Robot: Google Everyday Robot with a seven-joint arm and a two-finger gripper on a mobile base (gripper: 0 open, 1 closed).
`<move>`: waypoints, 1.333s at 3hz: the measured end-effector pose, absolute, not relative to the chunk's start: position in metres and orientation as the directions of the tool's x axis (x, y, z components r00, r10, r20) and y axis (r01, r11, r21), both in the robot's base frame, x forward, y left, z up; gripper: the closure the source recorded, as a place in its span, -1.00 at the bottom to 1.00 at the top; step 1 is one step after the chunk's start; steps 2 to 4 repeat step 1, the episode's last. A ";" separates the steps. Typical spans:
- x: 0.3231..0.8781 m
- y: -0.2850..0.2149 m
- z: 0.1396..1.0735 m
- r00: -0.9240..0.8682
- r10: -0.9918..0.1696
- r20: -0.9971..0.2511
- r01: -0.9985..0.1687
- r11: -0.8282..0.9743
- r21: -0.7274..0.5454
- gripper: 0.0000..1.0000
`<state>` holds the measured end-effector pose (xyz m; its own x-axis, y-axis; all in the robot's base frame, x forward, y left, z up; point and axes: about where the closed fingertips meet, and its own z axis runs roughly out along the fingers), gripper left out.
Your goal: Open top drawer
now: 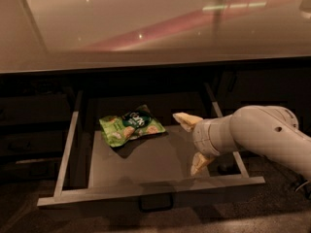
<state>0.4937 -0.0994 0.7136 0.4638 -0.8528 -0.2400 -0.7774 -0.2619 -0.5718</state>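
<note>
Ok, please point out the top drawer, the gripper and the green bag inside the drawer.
top drawer (pixel 121 194), camera view, on its pale front rim.
gripper (pixel 184 144), camera view, midway between its open fingertips, over the drawer's right part.
green snack bag (pixel 130 126), camera view, on its middle.

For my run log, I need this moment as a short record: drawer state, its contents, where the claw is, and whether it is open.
Drawer: wide dark grey top drawer with pale grey rim, pulled well out
Contents: one crinkled green snack bag, left of centre
Claw: white two-finger claw, over the drawer's right half, apart from the bag
Claw state: open, holding nothing
Handle: small dark loop handle, untouched
</note>
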 end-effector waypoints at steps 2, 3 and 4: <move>0.494 -0.099 0.714 0.464 -0.853 -0.240 -0.777 -0.262 -0.572 -1.00; 0.494 -0.099 0.714 0.464 -0.853 -0.240 -0.777 -0.262 -0.572 -1.00; 0.494 -0.099 0.714 0.464 -0.853 -0.240 -0.777 -0.262 -0.572 -1.00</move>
